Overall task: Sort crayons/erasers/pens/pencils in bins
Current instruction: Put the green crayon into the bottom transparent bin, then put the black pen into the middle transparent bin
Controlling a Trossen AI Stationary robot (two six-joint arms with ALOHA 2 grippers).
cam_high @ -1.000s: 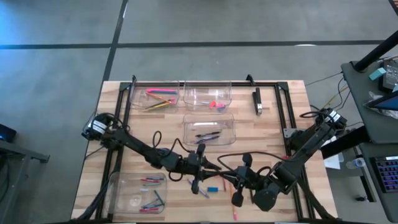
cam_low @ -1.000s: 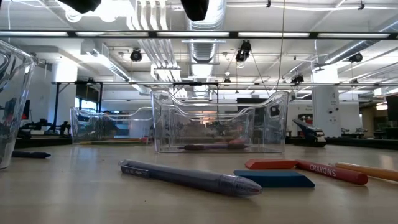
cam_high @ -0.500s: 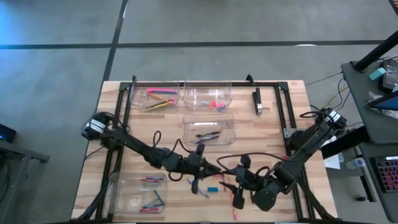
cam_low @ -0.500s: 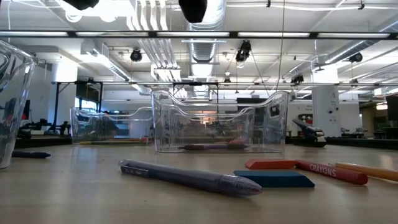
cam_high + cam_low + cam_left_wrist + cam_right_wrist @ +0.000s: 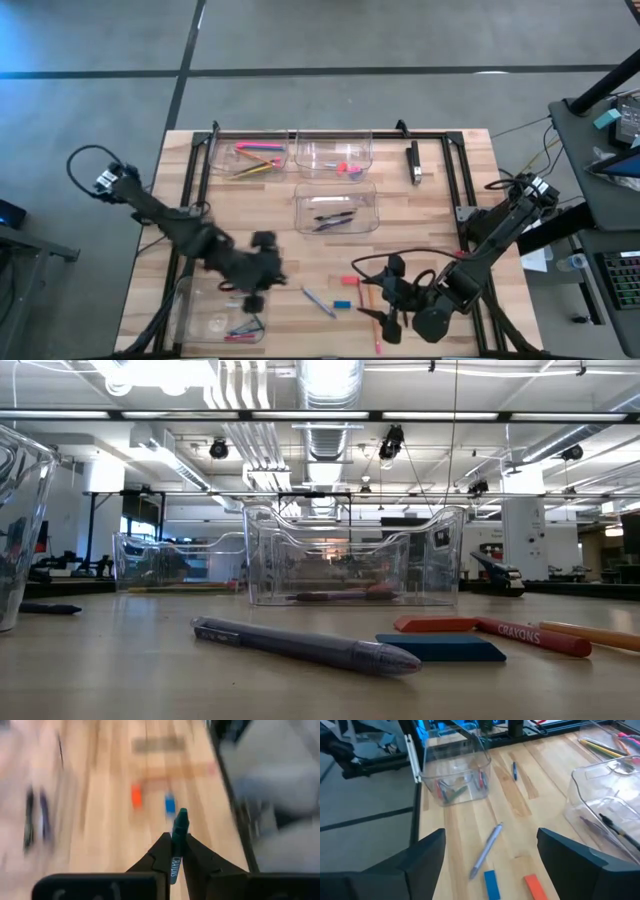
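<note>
My left gripper (image 5: 255,298) hangs over the far right corner of the near-left bin (image 5: 200,315), shut on a green crayon (image 5: 180,820). My right gripper (image 5: 386,322) stands open above the table's near middle, with nothing between its fingers (image 5: 491,834). Below and ahead of it a grey-purple pen (image 5: 487,849), a blue eraser (image 5: 491,884) and a red block (image 5: 535,887) lie flat on the wood. A red crayon (image 5: 500,629) and an orange pencil (image 5: 592,633) lie beside them. My left gripper pinches the green crayon's labelled back part (image 5: 173,861) between its two fingers. The crayon lies along the fingers, and its pointed end (image 5: 181,815) sticks out past the fingertips. It is lifted clear of the table, slanting downward.
The near-left bin holds crayons (image 5: 451,790). At the far left a bin holds pencils (image 5: 255,157), beside it one holds erasers (image 5: 345,168), and the middle bin holds pens (image 5: 335,212). A black block (image 5: 414,162) lies far right. A small dark stick (image 5: 514,770) lies on bare wood.
My left gripper has pulled away from my right gripper at the table's middle and swung quickly toward the left edge, carrying the green crayon over the near-left bin. My right gripper has stayed in place and opened wide.
</note>
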